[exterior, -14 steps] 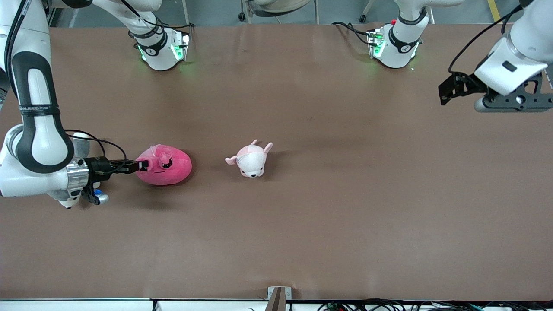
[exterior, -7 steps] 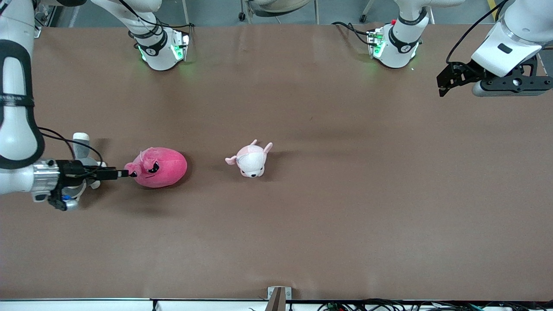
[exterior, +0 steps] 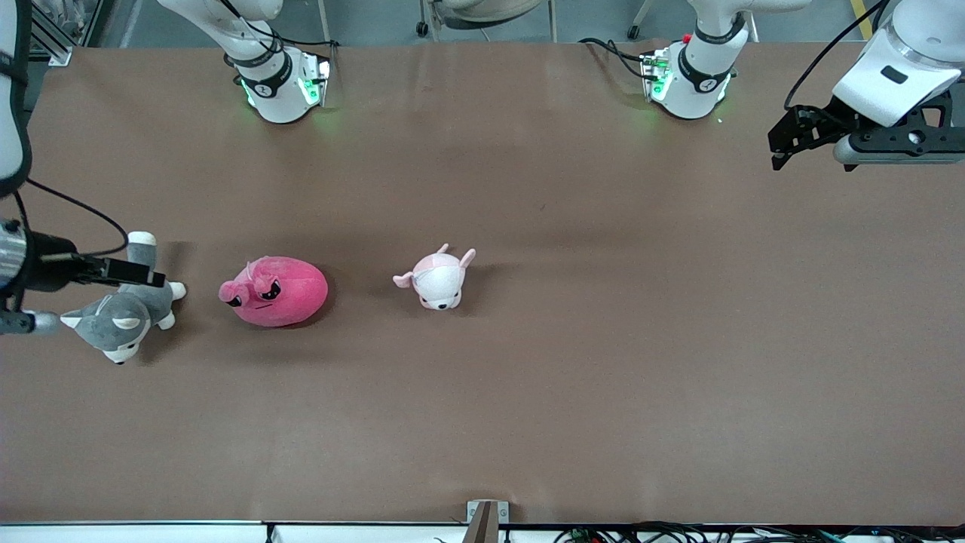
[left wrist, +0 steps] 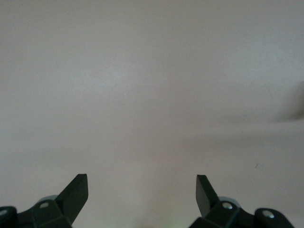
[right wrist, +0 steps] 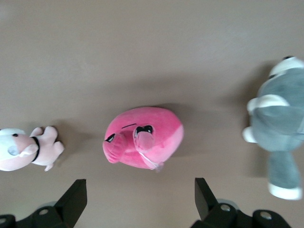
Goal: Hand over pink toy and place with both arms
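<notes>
The pink toy (exterior: 274, 291) lies free on the brown table (exterior: 603, 362), toward the right arm's end; its dark eyes face that end. In the right wrist view the pink toy (right wrist: 142, 137) sits apart from the jaws, with bare table between. My right gripper (exterior: 151, 277) (right wrist: 140, 187) is open and empty, hanging over the grey-and-white plush dog (exterior: 121, 320). My left gripper (exterior: 778, 151) (left wrist: 141, 183) is open and empty, high over bare table at the left arm's end, where that arm waits.
A small pale pink-and-white plush (exterior: 437, 277) (right wrist: 26, 149) lies beside the pink toy, toward the table's middle. The grey dog (right wrist: 280, 133) lies at the right arm's end, close to the table's edge. Both arm bases (exterior: 279, 83) (exterior: 690, 79) stand farthest from the camera.
My right gripper opened, let go of the pink toy and drew back toward the right arm's end, uncovering the grey dog. The toy settled on the table. The left gripper shifted slightly.
</notes>
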`<action>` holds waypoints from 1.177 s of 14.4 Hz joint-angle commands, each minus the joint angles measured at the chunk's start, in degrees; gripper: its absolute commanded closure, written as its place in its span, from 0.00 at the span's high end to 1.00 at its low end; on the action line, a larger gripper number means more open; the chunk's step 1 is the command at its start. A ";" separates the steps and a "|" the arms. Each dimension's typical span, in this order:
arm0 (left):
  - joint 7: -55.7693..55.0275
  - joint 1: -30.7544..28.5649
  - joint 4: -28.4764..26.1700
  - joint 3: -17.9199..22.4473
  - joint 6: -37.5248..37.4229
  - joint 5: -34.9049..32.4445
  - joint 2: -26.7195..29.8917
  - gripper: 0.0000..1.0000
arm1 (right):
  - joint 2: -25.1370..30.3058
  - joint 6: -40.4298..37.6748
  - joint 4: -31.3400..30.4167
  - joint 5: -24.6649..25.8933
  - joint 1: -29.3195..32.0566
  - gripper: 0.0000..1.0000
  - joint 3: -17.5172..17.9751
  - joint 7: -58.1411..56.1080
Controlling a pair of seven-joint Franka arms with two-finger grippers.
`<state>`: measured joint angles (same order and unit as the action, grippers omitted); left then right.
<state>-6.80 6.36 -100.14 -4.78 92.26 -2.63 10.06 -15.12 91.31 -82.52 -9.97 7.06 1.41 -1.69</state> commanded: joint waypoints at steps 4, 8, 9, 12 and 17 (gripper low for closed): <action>1.09 -0.21 2.67 0.30 -0.06 0.78 -0.75 1.00 | 10.18 -0.08 -1.33 8.82 -1.52 1.00 -0.17 1.52; 1.00 -0.30 3.46 0.30 0.20 0.78 -1.01 1.00 | 15.38 -0.35 -3.61 10.67 -1.17 1.00 -0.44 0.98; 1.00 -0.21 3.54 0.30 0.20 0.78 -1.01 1.00 | 15.99 -0.17 -4.40 10.67 -0.82 1.00 -0.44 0.98; 1.00 -0.30 3.54 0.30 0.29 0.78 -1.01 1.00 | 19.94 1.40 -10.01 10.67 -0.82 1.00 -0.35 0.90; 1.00 -0.30 3.54 0.30 0.29 0.78 -1.01 1.00 | 25.04 4.48 -17.49 10.67 -0.64 1.00 -0.35 0.98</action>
<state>-6.80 6.21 -97.88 -4.64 92.64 -2.63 9.67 5.60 93.22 -94.17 -0.37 5.72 0.58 -0.62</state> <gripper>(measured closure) 0.000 0.000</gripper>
